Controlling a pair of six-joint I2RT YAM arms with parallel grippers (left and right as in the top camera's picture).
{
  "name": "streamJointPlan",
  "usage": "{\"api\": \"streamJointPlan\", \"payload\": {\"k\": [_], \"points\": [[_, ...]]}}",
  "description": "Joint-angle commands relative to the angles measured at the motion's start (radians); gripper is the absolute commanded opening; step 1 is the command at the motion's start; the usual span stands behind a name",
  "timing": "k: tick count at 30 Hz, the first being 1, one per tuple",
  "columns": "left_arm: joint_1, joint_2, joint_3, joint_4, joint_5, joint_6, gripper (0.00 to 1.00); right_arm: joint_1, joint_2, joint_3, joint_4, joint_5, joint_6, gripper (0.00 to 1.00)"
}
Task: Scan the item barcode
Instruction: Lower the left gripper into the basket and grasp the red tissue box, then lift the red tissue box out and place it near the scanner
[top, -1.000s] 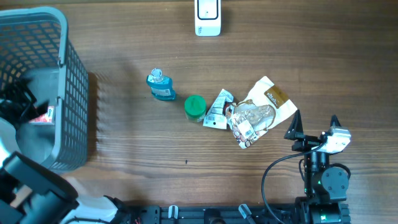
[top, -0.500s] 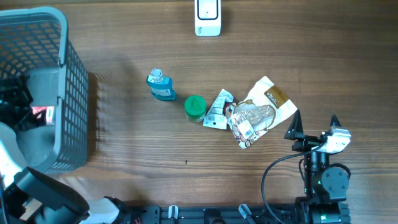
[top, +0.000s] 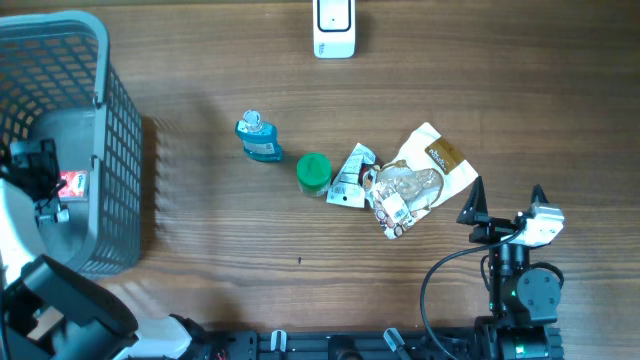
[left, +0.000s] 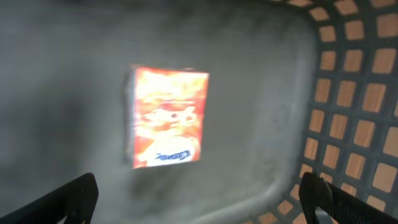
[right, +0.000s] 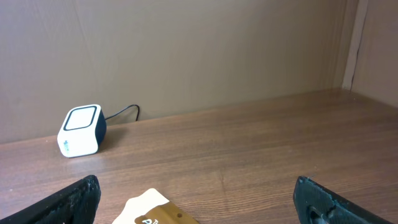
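Left wrist view: the red packet (left: 166, 118) lay flat on the basket (left: 348, 93) floor, straight below the wide-open, empty left tool (left: 199, 202).
Its long axis ran crosswise to the line between the fingers. The pouches (top: 405, 185) on the tabletop lay just left of the open right tool (top: 505, 200), probably the nearer arm for them, with the scanner (top: 334, 27) well beyond.

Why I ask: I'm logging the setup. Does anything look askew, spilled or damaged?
The crinkled packets lie in an overlapping heap right of centre on the table, at odd angles. The blue bottle stands upright near a green-lidded container. No spill shows.
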Motion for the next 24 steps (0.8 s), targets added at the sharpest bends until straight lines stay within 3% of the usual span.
{"api": "streamJointPlan", "payload": {"k": [1, 13, 24], "points": [[-0.050, 0.042, 0.000, 0.039, -0.052, -0.010, 1.00, -0.003, -0.004, -0.001, 0.005, -0.016, -0.018, 1.00], [-0.082, 0.127, 0.000, 0.010, -0.201, -0.058, 1.00, -0.003, -0.004, -0.001, 0.005, -0.016, -0.018, 1.00], [-0.084, 0.215, 0.000, 0.106, -0.205, -0.058, 1.00, -0.003, -0.004, -0.001, 0.005, -0.016, -0.018, 1.00]]}}
